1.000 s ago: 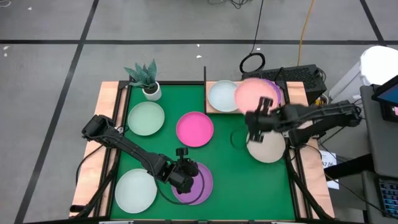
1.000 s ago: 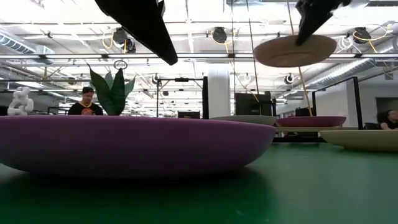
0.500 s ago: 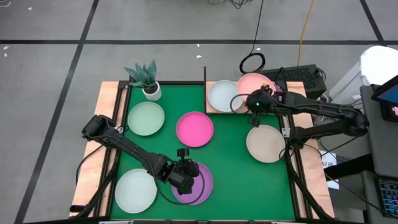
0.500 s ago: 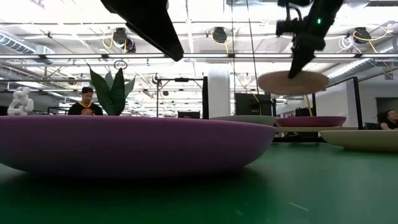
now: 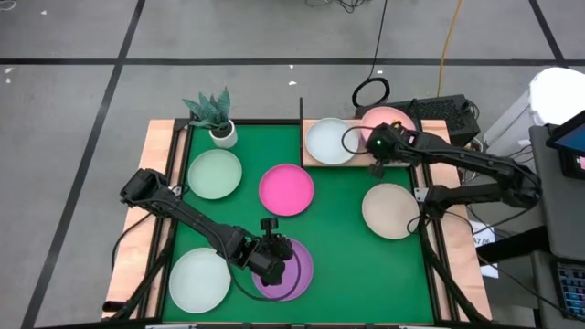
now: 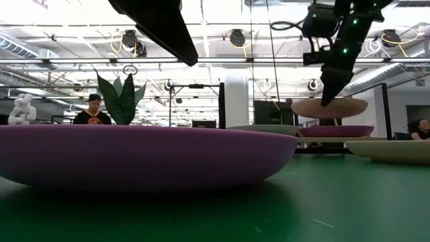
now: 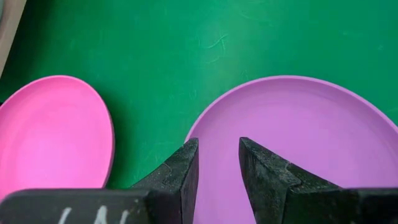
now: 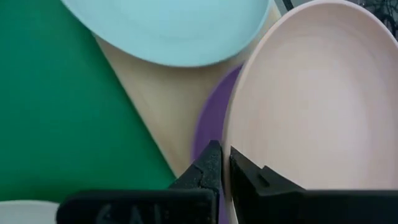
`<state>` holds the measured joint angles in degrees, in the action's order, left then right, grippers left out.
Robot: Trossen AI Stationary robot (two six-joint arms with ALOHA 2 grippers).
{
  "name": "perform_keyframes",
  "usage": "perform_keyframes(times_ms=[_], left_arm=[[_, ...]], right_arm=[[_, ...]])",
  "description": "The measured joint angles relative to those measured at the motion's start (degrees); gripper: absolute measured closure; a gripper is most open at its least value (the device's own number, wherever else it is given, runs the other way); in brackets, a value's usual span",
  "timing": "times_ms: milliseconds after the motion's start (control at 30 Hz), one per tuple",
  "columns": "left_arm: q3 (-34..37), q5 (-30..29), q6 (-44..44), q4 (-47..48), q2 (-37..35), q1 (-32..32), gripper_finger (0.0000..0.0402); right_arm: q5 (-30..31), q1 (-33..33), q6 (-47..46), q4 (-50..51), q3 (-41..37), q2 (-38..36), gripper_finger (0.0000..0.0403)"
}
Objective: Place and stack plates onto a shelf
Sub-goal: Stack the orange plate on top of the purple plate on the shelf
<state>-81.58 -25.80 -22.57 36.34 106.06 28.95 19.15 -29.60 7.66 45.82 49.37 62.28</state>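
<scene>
My right gripper is shut on a salmon plate and carries it over a purple plate. That purple plate lies on the right half of the wooden shelf. A pale mint plate lies on the shelf's left half. In the low view the salmon plate hangs level, a little above the purple plate. My left gripper stands open above a second purple plate near the table's front. Its fingers are over that plate's rim, and I cannot tell whether they touch it. My right gripper pinches the salmon plate's rim between its two fingers, at the plate's near-left edge. The fingers slant down from the near side. The plate is lifted clear and level, just above the purple plate on the shelf.
On the green mat lie a hot pink plate, a beige plate and two pale mint plates. A potted plant stands at the far left. A dark post rises at the shelf's left end.
My right gripper has carried the salmon plate toward the table's far edge and down. It has gone from high above the beige plate to just over the purple plate on the shelf. The plate has stayed level in the hold.
</scene>
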Motion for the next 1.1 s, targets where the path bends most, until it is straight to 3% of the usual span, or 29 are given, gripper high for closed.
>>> perform_keyframes(times_ms=[300, 1100], left_arm=[[0.00, 0.00, -0.04, 0.02, 0.00, 0.00, 0.0282], [0.00, -0.02, -0.04, -0.09, 0.00, 0.02, 0.0282]], right_arm=[[-2.97, -3.19, 0.99, -3.14, -3.88, 0.00, 0.0397], [-2.97, -3.37, 0.84, -2.73, -4.38, 0.00, 0.0393]])
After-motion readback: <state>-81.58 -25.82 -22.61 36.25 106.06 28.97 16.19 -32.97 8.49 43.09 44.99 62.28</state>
